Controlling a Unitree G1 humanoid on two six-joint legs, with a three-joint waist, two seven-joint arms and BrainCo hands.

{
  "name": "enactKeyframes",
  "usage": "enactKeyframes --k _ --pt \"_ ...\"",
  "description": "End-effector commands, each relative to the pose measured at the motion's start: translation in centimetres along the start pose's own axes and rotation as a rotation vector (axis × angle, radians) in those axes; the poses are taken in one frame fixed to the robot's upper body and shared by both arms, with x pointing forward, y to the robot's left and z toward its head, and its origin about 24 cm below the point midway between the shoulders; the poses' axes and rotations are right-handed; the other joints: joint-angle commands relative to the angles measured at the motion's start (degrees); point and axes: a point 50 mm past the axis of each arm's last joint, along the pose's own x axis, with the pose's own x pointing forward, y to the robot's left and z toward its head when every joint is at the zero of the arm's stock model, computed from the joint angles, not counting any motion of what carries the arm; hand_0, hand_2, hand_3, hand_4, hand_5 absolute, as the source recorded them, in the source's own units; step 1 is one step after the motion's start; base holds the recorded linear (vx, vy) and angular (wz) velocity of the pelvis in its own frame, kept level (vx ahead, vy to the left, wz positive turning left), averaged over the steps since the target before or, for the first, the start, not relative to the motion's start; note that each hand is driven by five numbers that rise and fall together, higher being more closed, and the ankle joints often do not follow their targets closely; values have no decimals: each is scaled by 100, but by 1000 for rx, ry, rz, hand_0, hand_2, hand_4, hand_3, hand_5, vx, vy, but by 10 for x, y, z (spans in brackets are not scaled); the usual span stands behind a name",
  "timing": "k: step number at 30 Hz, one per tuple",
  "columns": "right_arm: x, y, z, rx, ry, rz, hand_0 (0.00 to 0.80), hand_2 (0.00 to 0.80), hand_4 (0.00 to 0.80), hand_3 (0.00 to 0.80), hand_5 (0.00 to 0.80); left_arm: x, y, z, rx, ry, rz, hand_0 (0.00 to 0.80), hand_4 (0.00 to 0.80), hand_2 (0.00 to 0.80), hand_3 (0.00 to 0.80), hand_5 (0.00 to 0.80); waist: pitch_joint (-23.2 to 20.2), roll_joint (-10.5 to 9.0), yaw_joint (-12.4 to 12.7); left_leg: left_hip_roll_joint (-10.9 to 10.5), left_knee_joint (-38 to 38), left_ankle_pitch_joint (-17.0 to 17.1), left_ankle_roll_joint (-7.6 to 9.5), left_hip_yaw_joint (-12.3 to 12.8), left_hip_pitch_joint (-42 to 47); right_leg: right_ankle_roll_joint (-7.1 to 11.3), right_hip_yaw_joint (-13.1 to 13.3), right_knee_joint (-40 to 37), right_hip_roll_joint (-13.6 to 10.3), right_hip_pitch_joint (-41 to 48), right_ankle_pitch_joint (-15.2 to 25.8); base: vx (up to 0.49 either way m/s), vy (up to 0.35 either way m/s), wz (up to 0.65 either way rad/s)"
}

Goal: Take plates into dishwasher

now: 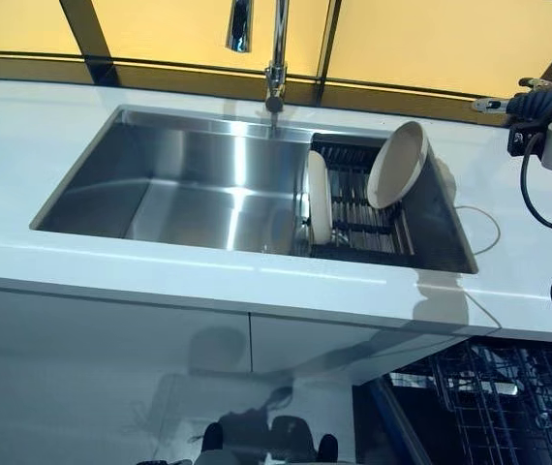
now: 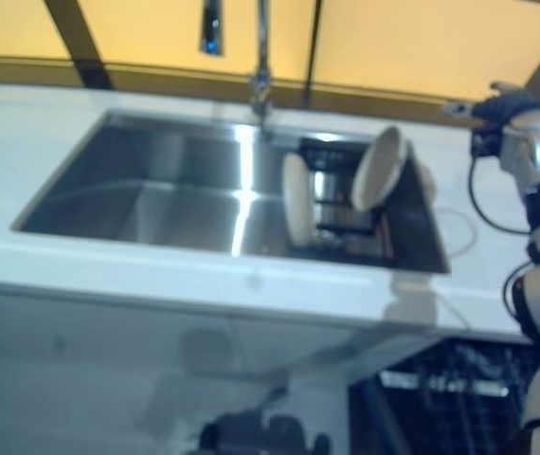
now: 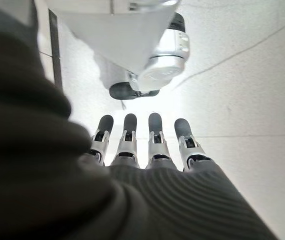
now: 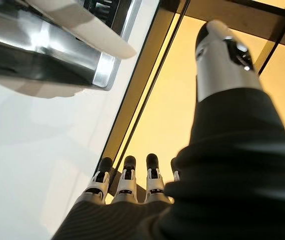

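Nearest, at the lower right, the dishwasher rack (image 1: 508, 397) shows only in part, cut by the counter (image 1: 160, 271) edge. Beyond it, in the sink (image 1: 189, 184), two plates stand in a dark rack (image 1: 358, 208) at the right end — one plate (image 1: 319, 197) on edge, the other plate (image 1: 397, 164) leaning against the sink's right wall. Farther right, the right hand (image 4: 127, 185) hovers over the counter, fingers straight, holding nothing. The left hand (image 3: 150, 142) shows only in its wrist view — fingers straight, empty.
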Motion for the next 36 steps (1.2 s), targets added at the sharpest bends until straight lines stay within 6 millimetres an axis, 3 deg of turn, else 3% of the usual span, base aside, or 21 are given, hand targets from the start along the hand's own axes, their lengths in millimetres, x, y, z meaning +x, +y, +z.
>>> enactKeyframes --k 1,11,20,36 --pt "-21 -21 72 20 -223 -75 0 0 0 0 0 -2 13 18 -18 -40 54 0 0 0 0 0 338 -146 99 117 -26 132 23 61 2 312 38 -4 -297 -34 193 0 0 0" --pt "-20 -11 71 13 -215 -58 0 0 0 0 0 -3 16 35 -169 -123 104 0 0 0 0 0 372 -112 119 107 -26 139 11 59 3 293 21 -4 -312 1 165 0 0 0" --pt "-19 -5 74 22 -226 -60 0 0 0 0 0 -5 26 37 -192 -100 175 0 0 0 0 0 502 -54 114 73 -26 153 15 22 -59 283 56 -4 -324 -63 176 0 0 0" --pt "-18 7 75 17 -229 -26 0 0 0 0 0 -4 15 45 -197 -109 124 0 0 0 0 0 702 -4 134 -42 -26 174 46 -133 -197 259 86 -4 -338 -156 199 0 0 0"
